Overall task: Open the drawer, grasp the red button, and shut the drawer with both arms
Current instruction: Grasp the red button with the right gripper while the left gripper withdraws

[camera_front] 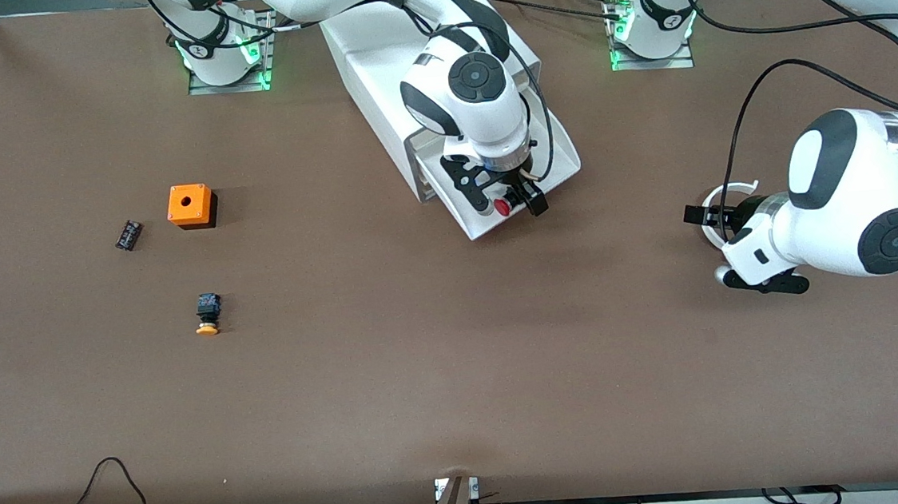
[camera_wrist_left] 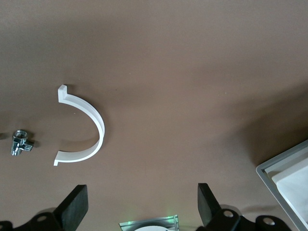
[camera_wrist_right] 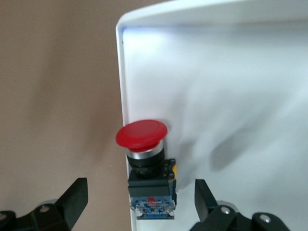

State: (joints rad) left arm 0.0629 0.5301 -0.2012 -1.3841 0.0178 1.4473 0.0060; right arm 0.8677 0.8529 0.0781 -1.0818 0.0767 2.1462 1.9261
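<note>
The drawer [camera_front: 487, 228] stands pulled out of the white cabinet [camera_front: 370, 58], toward the front camera. The red-capped button [camera_front: 502, 206] lies in it against the drawer's wall [camera_wrist_right: 121, 82]. In the right wrist view the button [camera_wrist_right: 144, 163] shows its red cap, black body and blue base. My right gripper [camera_front: 507, 202] hangs over the drawer, open, with its fingers [camera_wrist_right: 72, 202] on either side of the button and apart from it. My left gripper [camera_front: 725, 250] is open and empty over the table at the left arm's end, where the arm waits.
A white curved piece [camera_wrist_left: 91, 115] and a small metal fitting [camera_wrist_left: 19, 143] lie under the left gripper. Toward the right arm's end are an orange cube with a hole [camera_front: 190, 205], a small dark part [camera_front: 128, 234] and an orange-yellow-capped button [camera_front: 207, 315].
</note>
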